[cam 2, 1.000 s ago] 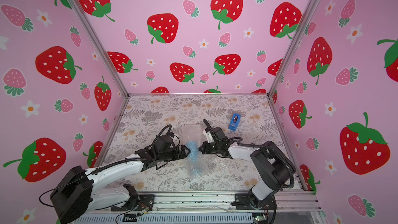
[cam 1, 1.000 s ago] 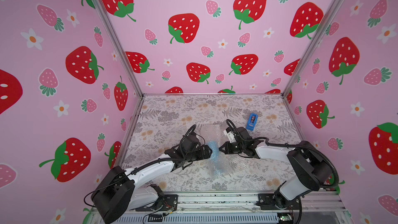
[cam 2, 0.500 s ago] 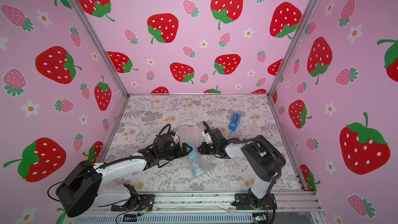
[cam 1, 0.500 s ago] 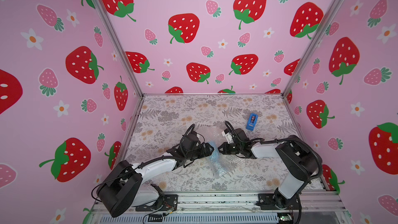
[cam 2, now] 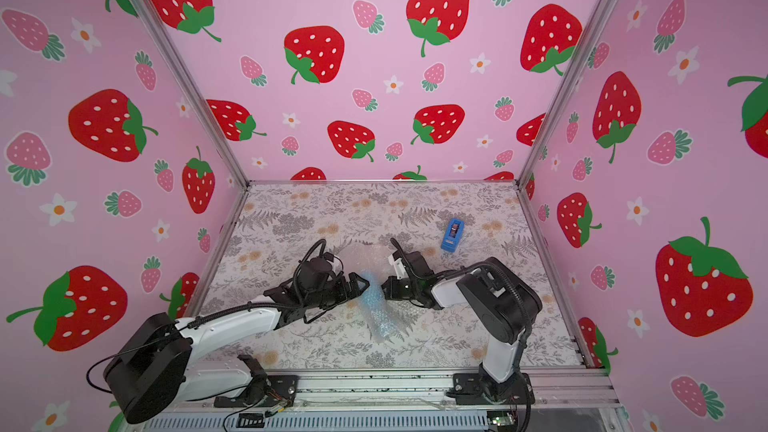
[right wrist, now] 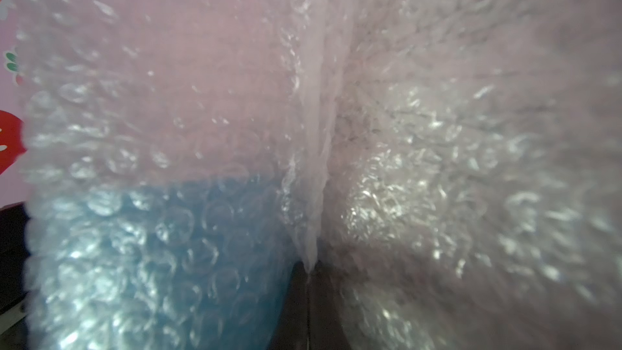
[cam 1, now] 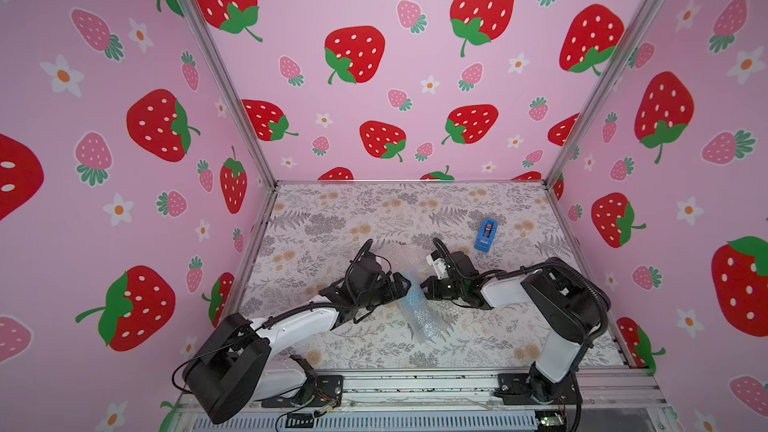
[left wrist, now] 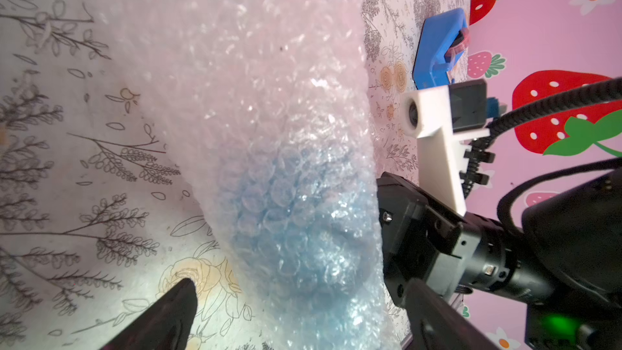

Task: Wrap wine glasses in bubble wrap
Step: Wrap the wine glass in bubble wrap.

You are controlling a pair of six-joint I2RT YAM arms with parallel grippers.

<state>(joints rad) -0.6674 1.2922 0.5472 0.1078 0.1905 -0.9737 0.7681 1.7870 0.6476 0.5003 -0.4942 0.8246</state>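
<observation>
Right wrist cam: my R gripper (right wrist: 309, 276) is pinched tight on a fold of bubble wrap (right wrist: 420, 163). Goblet (right wrist: 151, 247) sits inside the wrap, approx. middle of table (cam 1: 332, 218), nearer front edge. L gripper (cam 1: 404, 288) gapes wide just beside it.

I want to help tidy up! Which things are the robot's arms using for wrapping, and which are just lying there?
In the job:
- light-blue goblet, inside the wrap
- bubble wrap, pinched by the shut right gripper
- open left gripper, close by the goblet

Just lying about:
- blue tape dispenser, untouched, apart from both grippers
</observation>
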